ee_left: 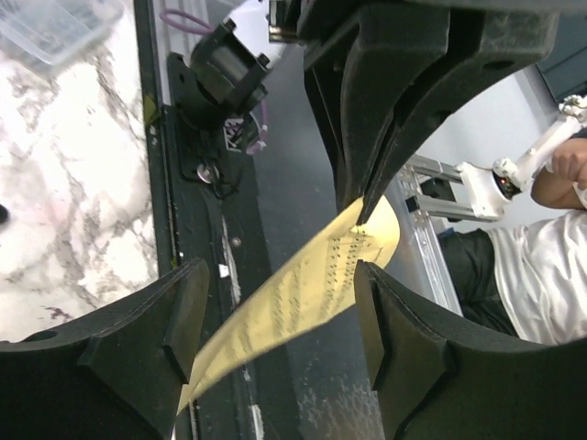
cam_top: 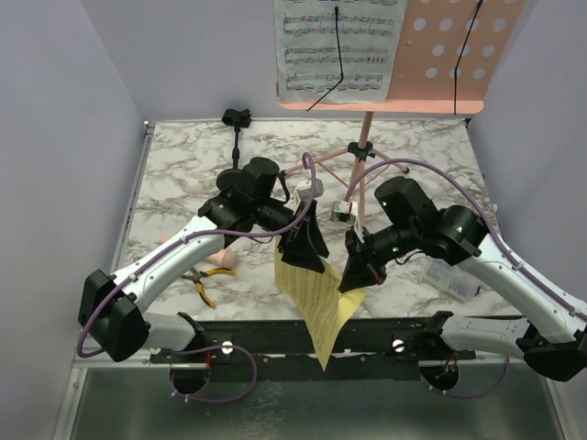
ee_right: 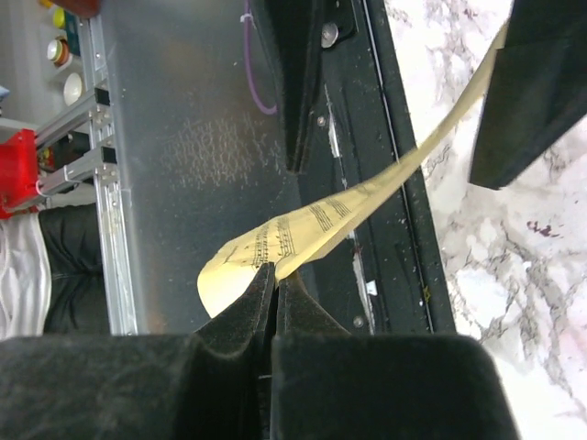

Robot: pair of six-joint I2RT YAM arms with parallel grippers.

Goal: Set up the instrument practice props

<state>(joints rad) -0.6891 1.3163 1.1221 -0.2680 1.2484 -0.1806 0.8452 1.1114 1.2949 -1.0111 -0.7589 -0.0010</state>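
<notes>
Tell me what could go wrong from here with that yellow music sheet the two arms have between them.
The right end effector pinches only the edge of the yellow sheet, which hangs bowed, so it could slip out or tear. The left end effector has its fingers open around the sheet; closing there may crease the curl. The pink stand pole is close behind both arms and might get knocked.

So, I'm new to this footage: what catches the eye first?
The yellow sheet-music page droops over the near edge of the table, pinched by the right pincer. Behind it, the pink music-stand desk rises at the far edge, with a white sheet-music page on it.
</notes>
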